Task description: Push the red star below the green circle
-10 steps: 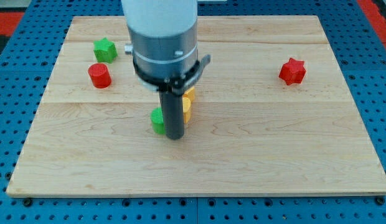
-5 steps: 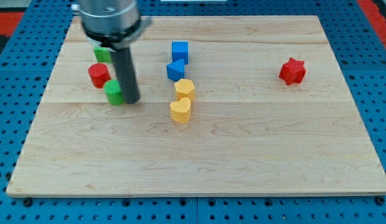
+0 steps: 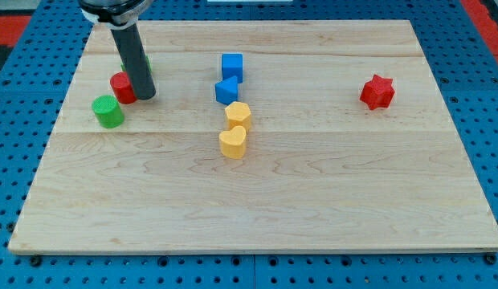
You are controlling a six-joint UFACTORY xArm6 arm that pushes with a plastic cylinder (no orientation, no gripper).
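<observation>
The red star (image 3: 377, 91) lies near the board's right side. The green circle (image 3: 108, 111), a short cylinder, stands at the left side, far from the star. My tip (image 3: 144, 95) rests on the board just up and right of the green circle, touching the right side of a red cylinder (image 3: 122, 87). The rod leans up toward the view's top left and hides most of a green block (image 3: 144, 64) behind it.
A blue cube (image 3: 231, 65) and a blue triangular block (image 3: 227, 89) sit in the upper middle. A yellow hexagon-like block (image 3: 238, 113) and a yellow heart (image 3: 232, 142) lie just below them. The wooden board (image 3: 257, 217) rests on a blue pegboard.
The tip moved from the board's middle to the upper left, carrying the green circle leftward. The circle now sits below left of the red cylinder, apart from the tip.
</observation>
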